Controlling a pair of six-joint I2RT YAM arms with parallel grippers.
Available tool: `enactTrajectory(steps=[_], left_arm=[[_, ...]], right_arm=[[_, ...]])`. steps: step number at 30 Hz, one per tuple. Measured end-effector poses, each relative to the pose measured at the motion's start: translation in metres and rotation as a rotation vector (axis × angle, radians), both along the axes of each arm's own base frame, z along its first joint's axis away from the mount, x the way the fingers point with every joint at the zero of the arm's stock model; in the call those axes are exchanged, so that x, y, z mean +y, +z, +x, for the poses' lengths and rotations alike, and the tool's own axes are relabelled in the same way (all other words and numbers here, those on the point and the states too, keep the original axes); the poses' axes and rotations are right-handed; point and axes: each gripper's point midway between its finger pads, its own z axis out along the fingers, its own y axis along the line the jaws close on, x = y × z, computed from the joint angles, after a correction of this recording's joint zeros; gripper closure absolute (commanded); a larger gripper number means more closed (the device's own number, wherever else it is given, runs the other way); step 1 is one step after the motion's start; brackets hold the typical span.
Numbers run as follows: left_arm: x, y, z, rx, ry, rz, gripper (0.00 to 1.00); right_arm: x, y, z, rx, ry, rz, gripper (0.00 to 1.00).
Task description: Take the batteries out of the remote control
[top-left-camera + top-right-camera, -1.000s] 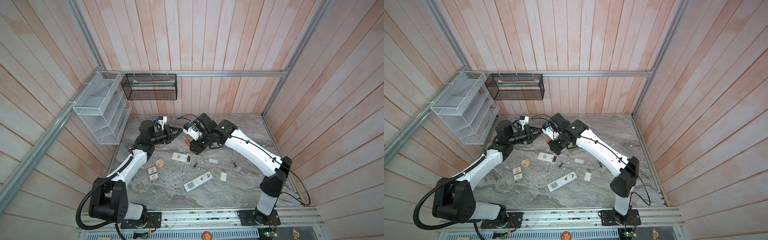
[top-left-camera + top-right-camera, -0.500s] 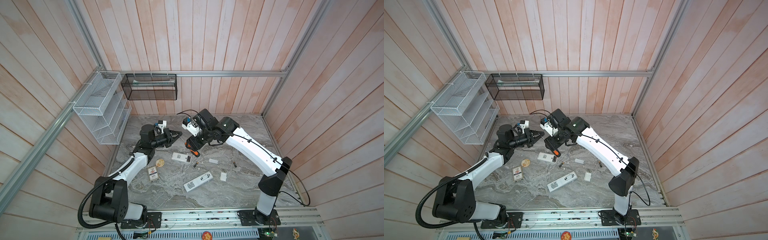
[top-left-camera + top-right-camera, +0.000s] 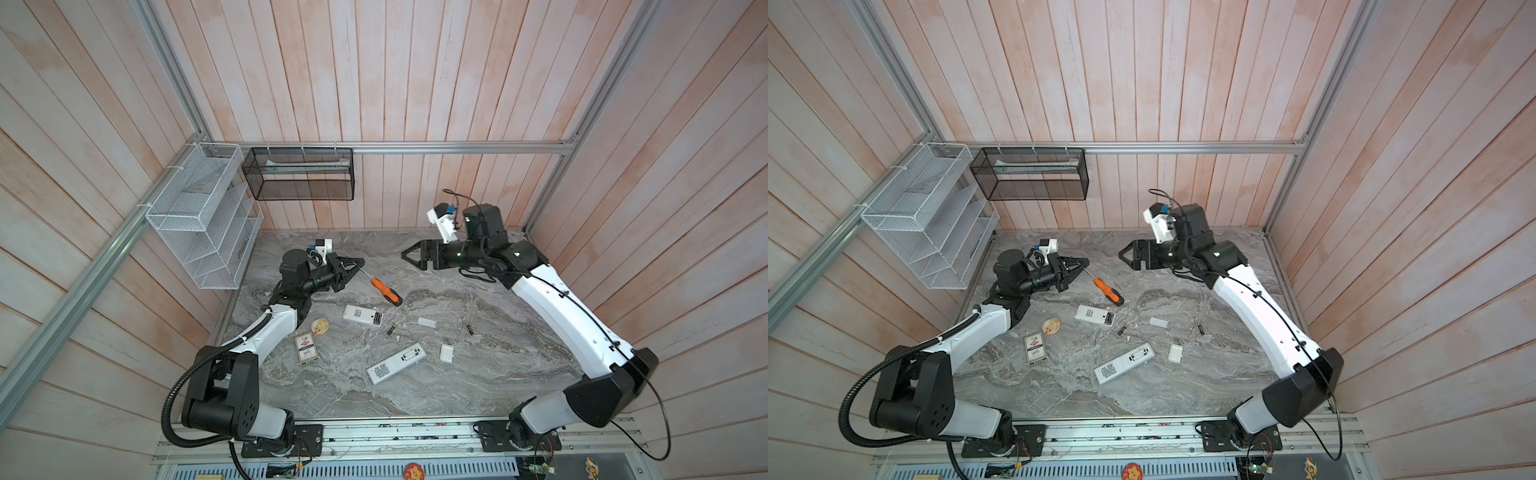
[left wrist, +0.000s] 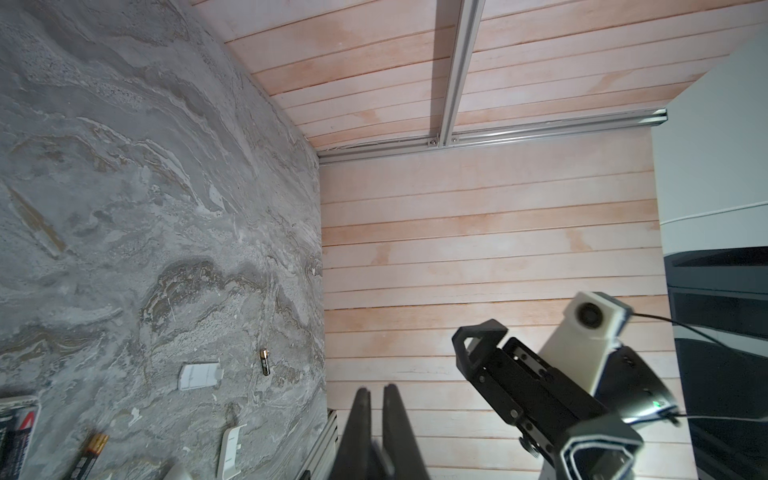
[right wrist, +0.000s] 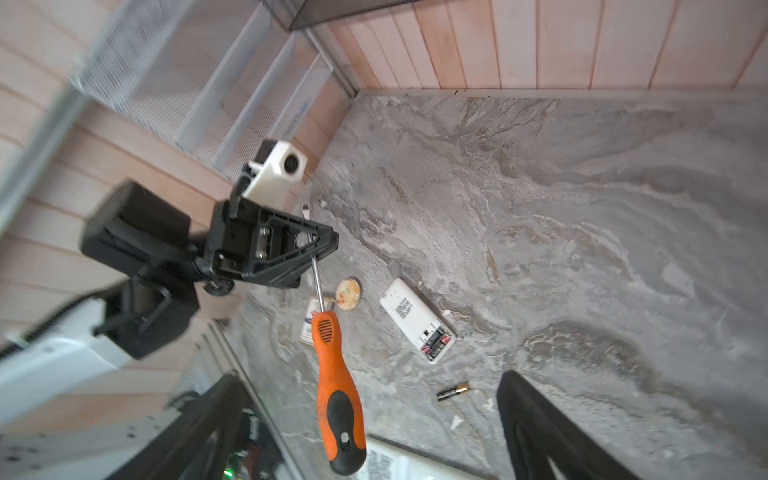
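Observation:
A white remote control (image 3: 363,316) (image 3: 1095,314) (image 5: 415,320) lies mid-table with batteries (image 5: 436,343) in its open compartment. A second remote control (image 3: 397,363) (image 3: 1124,363) lies nearer the front. Loose batteries (image 3: 392,329) (image 3: 469,329) (image 3: 1121,330) (image 4: 264,361) (image 5: 452,390) lie on the table. My left gripper (image 3: 356,266) (image 3: 1084,266) (image 4: 376,390) (image 5: 320,245) is shut on the metal shaft of an orange-handled screwdriver (image 3: 386,291) (image 3: 1108,291) (image 5: 336,374). My right gripper (image 3: 409,254) (image 3: 1126,257) (image 5: 370,377) stands open, its fingers wide apart, to the right of the handle, not touching it.
Two white battery covers (image 3: 427,322) (image 3: 446,353) lie right of the remotes. A card box (image 3: 306,348) and a round disc (image 3: 320,325) lie at the left. A white wire rack (image 3: 199,232) and a black mesh basket (image 3: 299,178) hang on the walls.
My right gripper has opened, let go of the screwdriver's orange handle and drawn back to the right. The left gripper keeps the shaft.

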Motion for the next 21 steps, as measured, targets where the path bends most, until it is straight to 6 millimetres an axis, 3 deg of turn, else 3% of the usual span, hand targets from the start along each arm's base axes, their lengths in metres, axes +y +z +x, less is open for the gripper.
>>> enactTrajectory(steps=[3,6,14,21], left_arm=[[0.002,0.0,0.001,0.007,0.016,-0.018,1.0],[0.004,0.003,0.004,0.011,0.041,-0.041,1.0],[0.011,0.02,0.012,-0.018,0.109,-0.119,1.0],[0.013,0.028,0.017,-0.026,0.148,-0.15,1.0]], right_arm=[[-0.027,-0.006,0.006,0.06,-0.076,0.137,0.02],[-0.032,-0.017,0.005,0.13,-0.091,0.244,0.02],[-0.015,-0.049,-0.009,0.294,-0.053,0.429,0.02],[0.035,-0.023,-0.037,0.259,0.103,0.473,0.02]])
